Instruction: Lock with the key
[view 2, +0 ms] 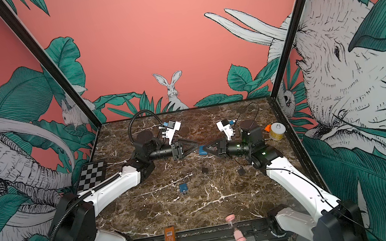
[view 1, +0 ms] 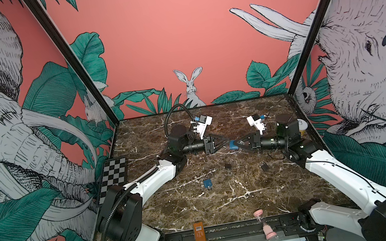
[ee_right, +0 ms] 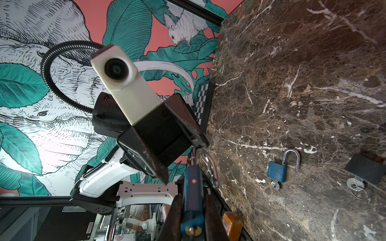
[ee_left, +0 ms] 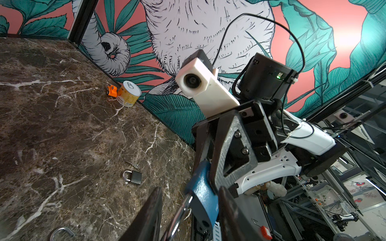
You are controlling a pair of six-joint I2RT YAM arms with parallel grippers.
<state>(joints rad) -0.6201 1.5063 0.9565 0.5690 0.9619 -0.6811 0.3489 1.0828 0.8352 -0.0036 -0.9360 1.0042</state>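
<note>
My right gripper (view 1: 236,144) (ee_right: 193,200) is shut on the body of a blue padlock (view 1: 233,145) (view 2: 202,150) (ee_right: 193,187), held above the marble table's middle. Its silver shackle (ee_right: 211,167) (ee_left: 181,210) stands open and points at my left gripper (view 1: 226,140) (ee_left: 190,194). The left jaws stand apart, one on either side of the shackle, with a gap showing. The lock's brass keyhole end (ee_right: 191,230) faces the right wrist camera. I cannot make out a key in this lock.
On the table (view 1: 227,201) lie a second blue padlock (view 1: 207,183) (ee_right: 276,171) with open shackle and key (ee_right: 275,184), a black padlock (view 1: 228,166) with a key ring (ee_right: 355,183), and a grey padlock (view 1: 264,166) (ee_left: 134,177). A can (view 2: 277,131) stands at the right wall.
</note>
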